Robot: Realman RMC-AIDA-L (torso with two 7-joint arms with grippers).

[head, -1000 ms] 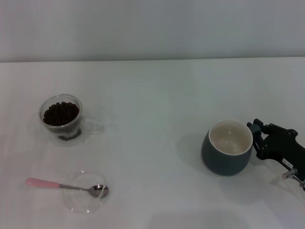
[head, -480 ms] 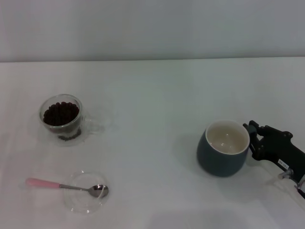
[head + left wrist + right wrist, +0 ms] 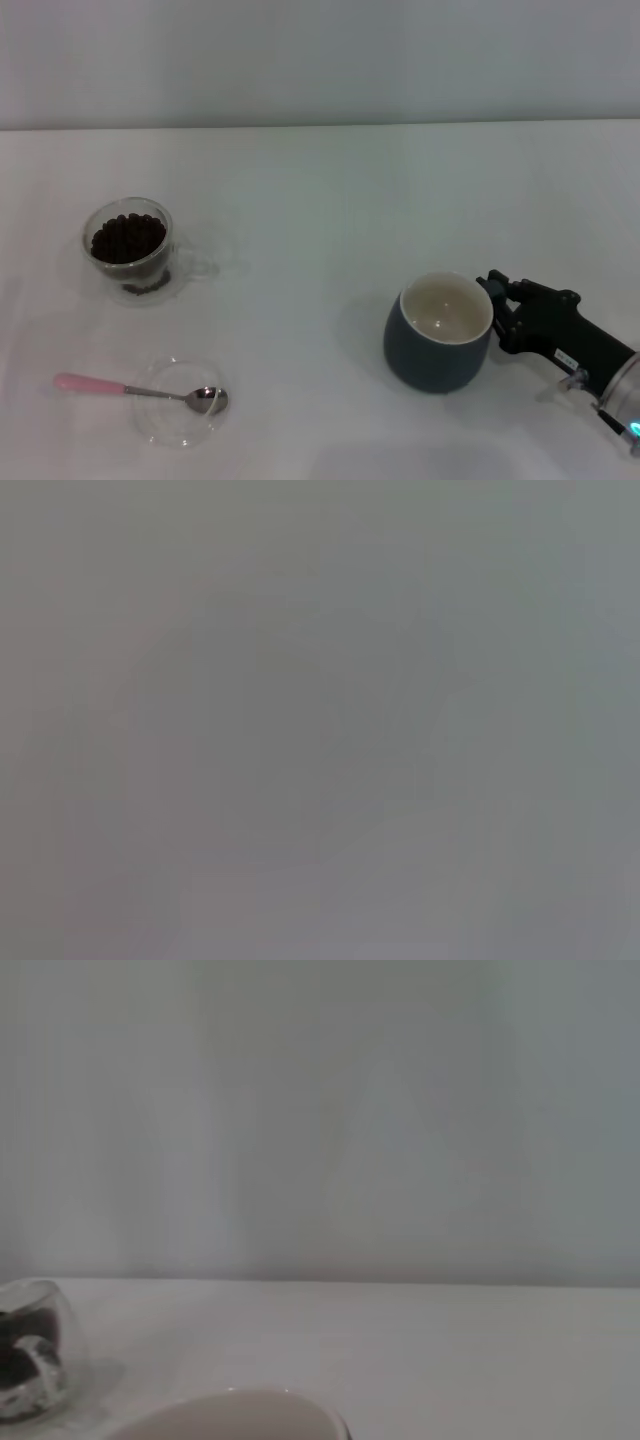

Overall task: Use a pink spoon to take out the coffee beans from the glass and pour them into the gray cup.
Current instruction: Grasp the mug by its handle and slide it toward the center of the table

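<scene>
1. Gripping the gray cup at its right side, where the handle would be, the right gripper looked pinched onto it; the cup sat low on the white table, cream inside empty. In my judgement the cup was being positioned, scooping not begun.
2. The pink spoon lay untouched, bowl resting in a clear glass dish.
3. Farther back, well apart from the cup, stood the glass full of dark coffee beans.
4. Next called for lifting the spoon; the left gripper was out of sight.
</scene>
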